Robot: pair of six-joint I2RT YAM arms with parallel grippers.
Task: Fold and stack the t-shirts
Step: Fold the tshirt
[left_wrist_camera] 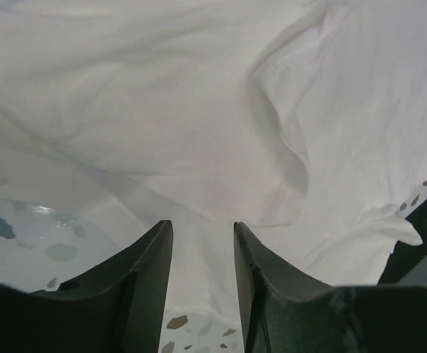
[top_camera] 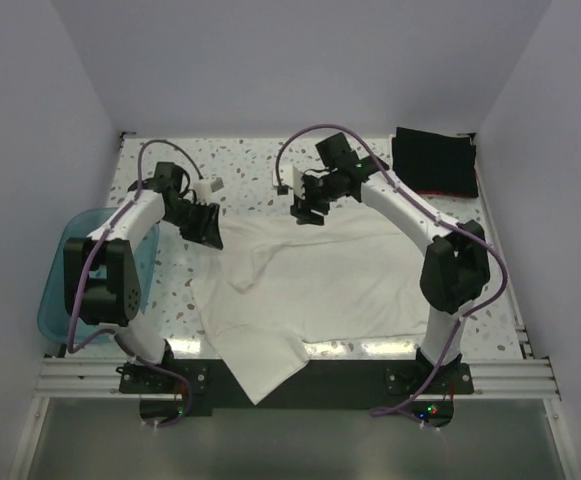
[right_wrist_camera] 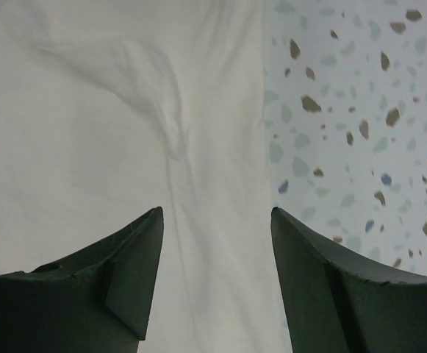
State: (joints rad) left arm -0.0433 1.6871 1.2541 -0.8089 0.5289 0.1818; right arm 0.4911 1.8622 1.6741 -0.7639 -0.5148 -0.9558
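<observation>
- Down at the near edge, one flap of the white t-shirt [top_camera: 320, 285] hangs off the table [top_camera: 250, 170]. The rest is spread in the middle, between the two arms.
- Its wider span looks left-to-right to me. No collar or neck mark shows, so I can't tell which way it points.
- Left gripper [top_camera: 210, 232] sits at the shirt's far-left corner, jaws only a narrow gap apart. Cloth shows under the gap, but I don't see anything pinched.
- Right gripper [top_camera: 306, 214] hangs over the far edge, closer to the middle, jaws wide and holding nothing. Its wrist cam shows a straight cloth edge below the gap, with bare table beside it.
- So the shirt lies nearward of both tools. My guess is the next move is a pinch along that far edge, and the left gripper is nearer a corner.
- Far right corner: the folded black t-shirts [top_camera: 433, 163], well apart from the white one.
</observation>
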